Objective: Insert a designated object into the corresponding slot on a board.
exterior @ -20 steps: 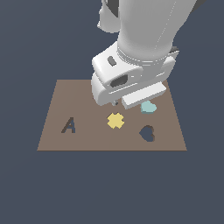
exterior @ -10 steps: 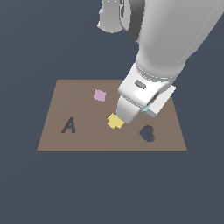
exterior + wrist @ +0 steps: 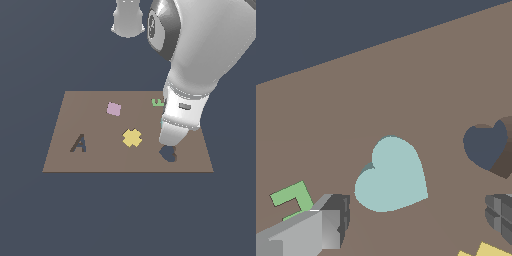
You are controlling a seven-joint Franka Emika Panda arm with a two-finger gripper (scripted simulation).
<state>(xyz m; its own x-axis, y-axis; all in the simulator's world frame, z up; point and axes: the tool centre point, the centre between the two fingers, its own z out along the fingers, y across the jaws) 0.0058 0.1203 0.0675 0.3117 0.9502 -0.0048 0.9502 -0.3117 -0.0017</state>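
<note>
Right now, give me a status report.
Gripper open, straddling teal heart. Heart flat on board, outside heart slot. Nothing between them.

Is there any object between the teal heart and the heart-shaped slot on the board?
Nothing visible is. In the wrist view, the teal heart lies flat on the board, and only bare board separates it from the heart-shaped slot. The green piece and yellow cross lie off that path. The jaws stand open on either side of the heart.

The light is even and soft, without glare. Edges look a little jagged, and only faint shading shows.
</note>
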